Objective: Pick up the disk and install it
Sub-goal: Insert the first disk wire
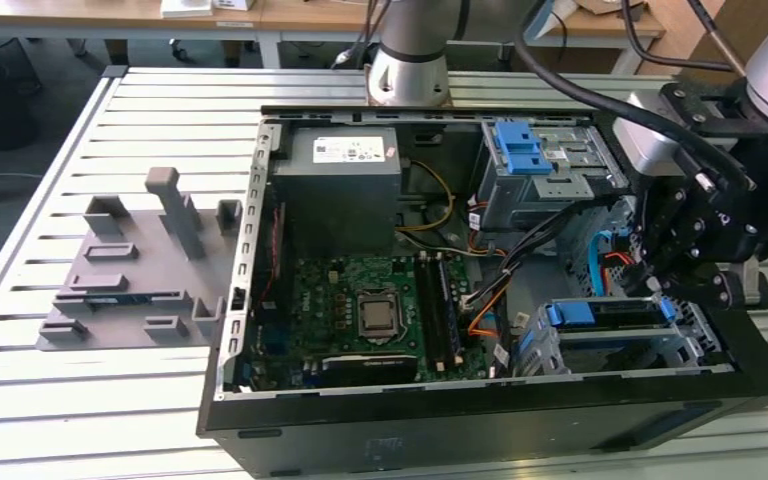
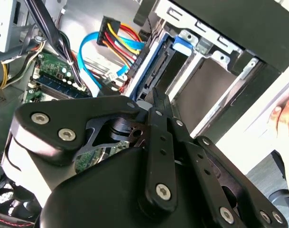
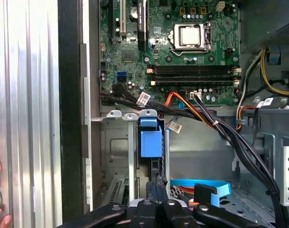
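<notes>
The disk (image 1: 606, 313), a drive in a blue plastic frame, sits in the drive cage at the front corner of the open computer case, on the exterior view's right. In the first wrist view it stands edge-on in the cage slot, and its blue tab (image 3: 150, 137) sticks out. My black gripper (image 1: 654, 288) hangs just over that cage. Its fingers are shut together with nothing between them, and their tips (image 2: 157, 97) rest at the disk's blue-framed edge (image 2: 159, 59). In the first wrist view my gripper (image 3: 158, 186) lines up with the disk's slot.
The case holds a motherboard (image 1: 371, 305), a grey power supply (image 1: 344, 160), an upper bay with a blue latch (image 1: 520, 150) and loose cables (image 2: 116, 35). A grey fixture (image 1: 131, 270) lies on the slatted table. A person's hand (image 2: 285, 114) rests outside the case wall.
</notes>
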Action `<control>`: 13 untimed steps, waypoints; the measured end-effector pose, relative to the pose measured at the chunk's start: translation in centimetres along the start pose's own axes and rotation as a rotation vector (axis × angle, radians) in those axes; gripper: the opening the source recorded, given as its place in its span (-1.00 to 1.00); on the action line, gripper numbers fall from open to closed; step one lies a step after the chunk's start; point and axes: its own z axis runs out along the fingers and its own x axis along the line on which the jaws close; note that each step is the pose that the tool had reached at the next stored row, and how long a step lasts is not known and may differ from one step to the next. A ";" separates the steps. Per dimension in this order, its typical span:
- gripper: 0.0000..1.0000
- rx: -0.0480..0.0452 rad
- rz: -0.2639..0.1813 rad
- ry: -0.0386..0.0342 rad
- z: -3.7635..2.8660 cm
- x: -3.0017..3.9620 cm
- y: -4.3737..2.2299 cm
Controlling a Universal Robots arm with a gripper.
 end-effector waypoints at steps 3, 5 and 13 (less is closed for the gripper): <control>-0.79 0.0000 0.000 0.0001 0.00 -0.34 -0.29; -0.79 0.0000 0.000 0.0001 0.01 -0.61 -0.42; -0.79 0.0000 0.000 0.0000 0.03 -1.52 -0.71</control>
